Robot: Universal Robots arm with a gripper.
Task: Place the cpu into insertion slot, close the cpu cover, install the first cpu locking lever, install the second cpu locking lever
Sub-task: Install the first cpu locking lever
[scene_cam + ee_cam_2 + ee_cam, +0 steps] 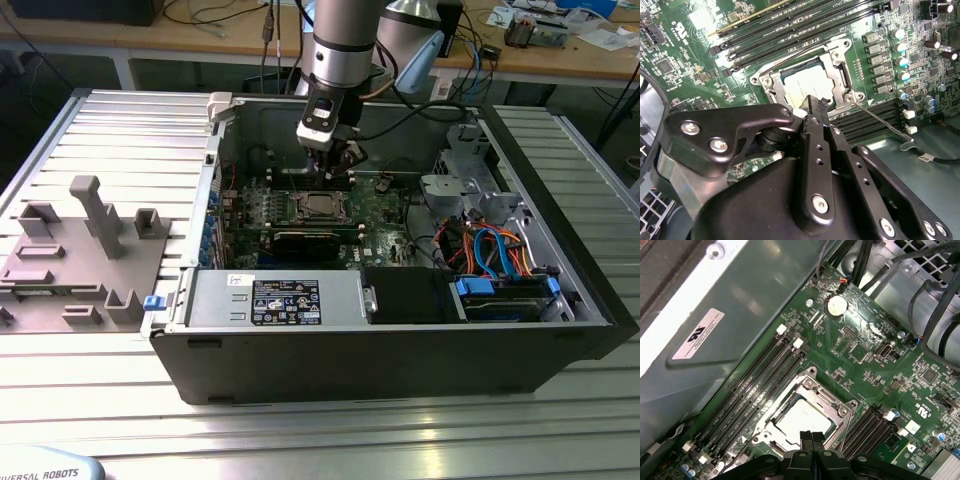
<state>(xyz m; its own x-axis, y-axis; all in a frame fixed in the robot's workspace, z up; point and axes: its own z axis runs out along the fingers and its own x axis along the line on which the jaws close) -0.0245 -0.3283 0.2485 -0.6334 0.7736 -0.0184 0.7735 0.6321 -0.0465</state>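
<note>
Grey fixture blocks (75, 250) sit on the ribbed table (400, 435) beside an open computer case (400, 365).

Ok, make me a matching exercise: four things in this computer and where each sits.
1. silver-grey square cpu
2. silvery metal cpu cover
3. round silver coin battery
4. blue cables

A. far toward the exterior view's right
B. lying flat around the cpu
C. on green board, apart from cpu
D. inside the cover's open middle

Pairs: 1-D, 2-B, 3-C, 4-A
</note>
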